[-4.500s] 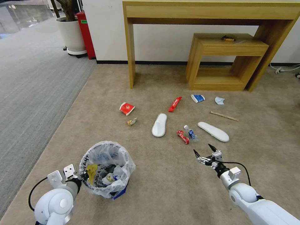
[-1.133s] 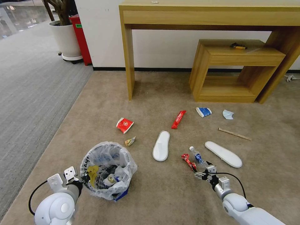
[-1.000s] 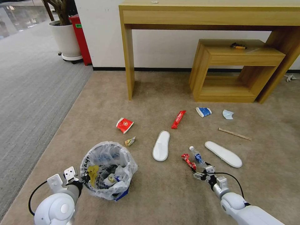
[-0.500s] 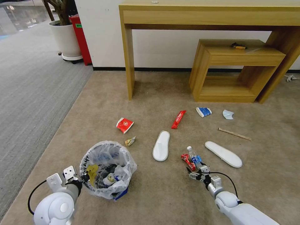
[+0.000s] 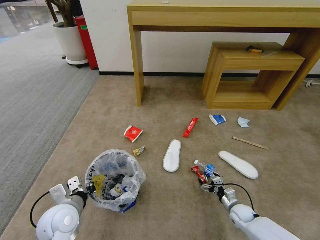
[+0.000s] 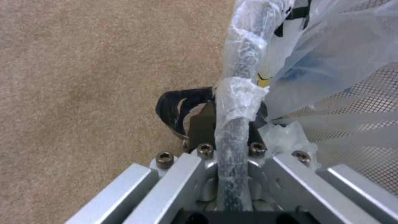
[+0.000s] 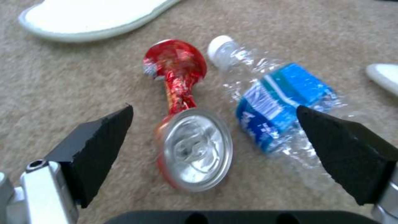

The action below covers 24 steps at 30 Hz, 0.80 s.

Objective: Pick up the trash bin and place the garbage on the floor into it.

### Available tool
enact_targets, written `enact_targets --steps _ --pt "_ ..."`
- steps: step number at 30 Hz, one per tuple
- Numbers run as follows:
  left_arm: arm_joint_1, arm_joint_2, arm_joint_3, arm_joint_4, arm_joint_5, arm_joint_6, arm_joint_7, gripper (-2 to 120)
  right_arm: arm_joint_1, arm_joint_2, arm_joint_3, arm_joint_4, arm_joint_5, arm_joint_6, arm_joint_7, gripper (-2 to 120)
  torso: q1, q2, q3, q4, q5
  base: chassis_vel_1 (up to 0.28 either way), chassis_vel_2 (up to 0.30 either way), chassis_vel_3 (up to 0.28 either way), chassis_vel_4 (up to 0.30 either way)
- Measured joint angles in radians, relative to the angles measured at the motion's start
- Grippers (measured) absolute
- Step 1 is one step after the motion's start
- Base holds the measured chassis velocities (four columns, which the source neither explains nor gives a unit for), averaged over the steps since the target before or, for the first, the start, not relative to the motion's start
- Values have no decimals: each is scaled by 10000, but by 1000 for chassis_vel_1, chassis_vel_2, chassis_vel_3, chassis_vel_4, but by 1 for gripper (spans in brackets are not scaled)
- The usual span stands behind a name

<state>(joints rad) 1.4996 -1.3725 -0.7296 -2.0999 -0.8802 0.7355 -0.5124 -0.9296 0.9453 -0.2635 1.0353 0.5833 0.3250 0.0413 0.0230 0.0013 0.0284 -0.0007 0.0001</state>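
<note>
The trash bin [image 5: 113,181], black with a clear bag liner, is at the lower left on the beige floor [image 5: 173,206]. My left gripper [image 5: 87,190] is shut on its bag-wrapped rim [image 6: 238,93]. My right gripper [image 5: 207,180] is open, low over the carpet. Its black fingers [image 7: 104,143] straddle a crushed red can [image 7: 186,130] and a clear bottle [image 7: 278,102] with a blue label. More garbage lies beyond: two white slippers [image 5: 172,155] [image 5: 238,164], a red wrapper [image 5: 190,127], a red packet [image 5: 133,133], a blue-white packet [image 5: 217,119], a mask [image 5: 243,122] and a stick [image 5: 250,143].
A small crumpled wrapper [image 5: 139,150] lies just beyond the bin. A wooden desk [image 5: 220,16] and a low wooden shelf [image 5: 253,76] stand against the far wall. A white plant pot [image 5: 70,43] and a red box [image 5: 86,40] stand at the far left beside grey carpet [image 5: 30,100].
The camera moved closer to the litter early on. Since then my right gripper came down around the can and bottle, and the bottle has turned, its cap swinging left. The left gripper still holds the rim.
</note>
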Motion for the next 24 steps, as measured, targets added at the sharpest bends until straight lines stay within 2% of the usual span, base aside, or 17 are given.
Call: enact_targets --steps 19,24 --pt "-130 56 170 126 -47 0 18 0 338 712 8 -1196 -159 260 -387 100 0 0 0 0 0 0 0 0 0" --pt "-163 107 211 141 -68 -1 15 0 512 1014 -96 -1429 -138 287 -434 96 0 0 0 -2 0 0 0 0 0"
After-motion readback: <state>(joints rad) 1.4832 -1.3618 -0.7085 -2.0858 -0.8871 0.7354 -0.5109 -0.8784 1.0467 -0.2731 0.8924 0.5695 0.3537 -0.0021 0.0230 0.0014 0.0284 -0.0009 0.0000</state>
